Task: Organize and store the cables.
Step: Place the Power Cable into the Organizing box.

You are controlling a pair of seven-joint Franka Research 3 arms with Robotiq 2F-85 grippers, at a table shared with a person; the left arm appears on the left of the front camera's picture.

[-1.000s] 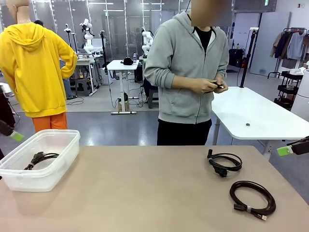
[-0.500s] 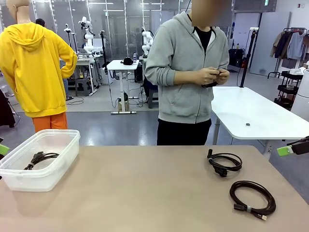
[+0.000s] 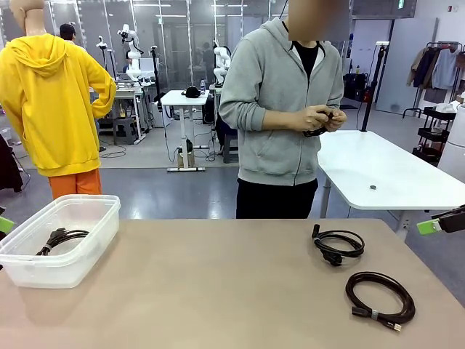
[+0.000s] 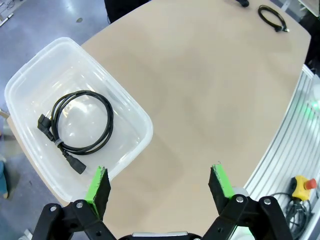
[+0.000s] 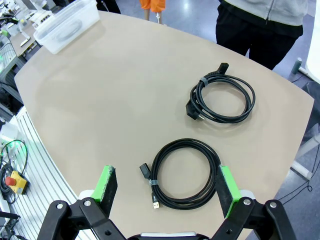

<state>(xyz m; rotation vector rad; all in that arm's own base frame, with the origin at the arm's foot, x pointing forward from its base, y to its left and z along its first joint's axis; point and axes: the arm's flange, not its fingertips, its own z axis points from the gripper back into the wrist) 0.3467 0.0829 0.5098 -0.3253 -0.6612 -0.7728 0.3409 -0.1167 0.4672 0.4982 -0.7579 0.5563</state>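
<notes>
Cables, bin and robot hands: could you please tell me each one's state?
Bin: lidless, on the table.
Binned cable: coiled, lying inside it.
Far cable: coiled, on the table.
Near cable: coiled, tied, on the table.
Left hand: open, empty.
Right hand: open, empty.

A beige worktable (image 3: 218, 291) is spanning the foreground of a large workshop hall, where a smooth grey floor (image 3: 167, 193) is catching the overhead light. A white table (image 3: 385, 174) is standing just behind it at the right and a small white desk (image 3: 182, 98) farther back, before glass partitions (image 3: 174, 36). Jackets are hanging on a clothes rack (image 3: 445, 45) above a black trolley (image 3: 434, 134) at the far right.
</notes>
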